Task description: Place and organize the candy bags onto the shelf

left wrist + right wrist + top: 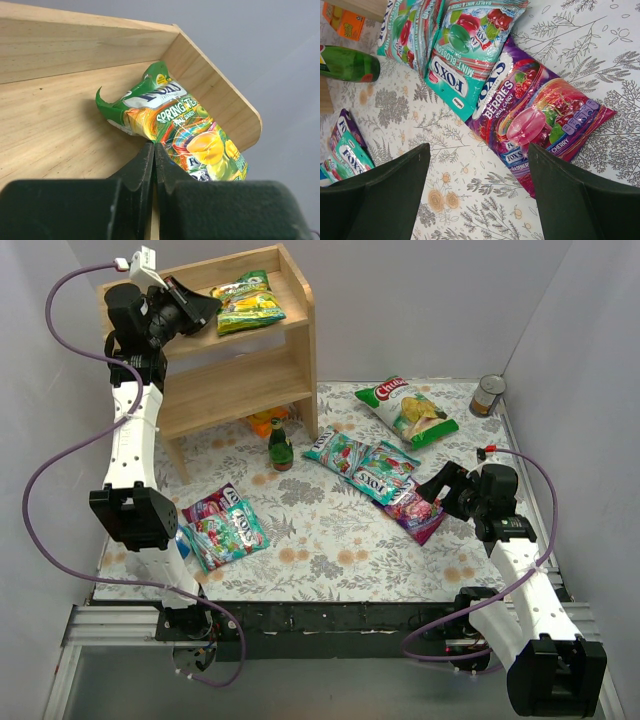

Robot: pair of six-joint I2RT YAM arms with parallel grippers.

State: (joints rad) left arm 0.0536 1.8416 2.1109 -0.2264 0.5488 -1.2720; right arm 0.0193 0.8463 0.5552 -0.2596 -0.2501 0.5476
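Up on the shelf's [292, 345] top tier, the left gripper [197, 308] is closed, its two dark fingers [142, 167] pressed flat together with nothing visible between them. Their tips sit just at the near edge of a yellow-green candy bag [192, 127], labelled "Spring Tea". That bag lies flat in the right rear corner, against the side panel, with its green top corner curled upward.

Over on the floral tablecloth [320, 550], the right gripper [479, 150] hangs with its jaws spread wide and holds nothing. It hovers above the near end of a magenta-purple berries bag [535, 110], one finger on each side of the bag's lower corner in the wrist view. A teal mint bag [465, 55] overlaps the purple one's upper edge. Another teal bag [335, 448] lies just beyond it, toward the shelf.

Two more pouches are stacked near the left arm's elbow, well apart from that row: a teal one [228, 532] on top of a purple one [205, 508].

A green bottle [280, 448] sits at the foot of the shelf's right panel, with an orange packet [265, 423] under the lower tier behind it. A white-and-green chip bag [408, 410] and a tin can [488, 395] lie toward the far right.
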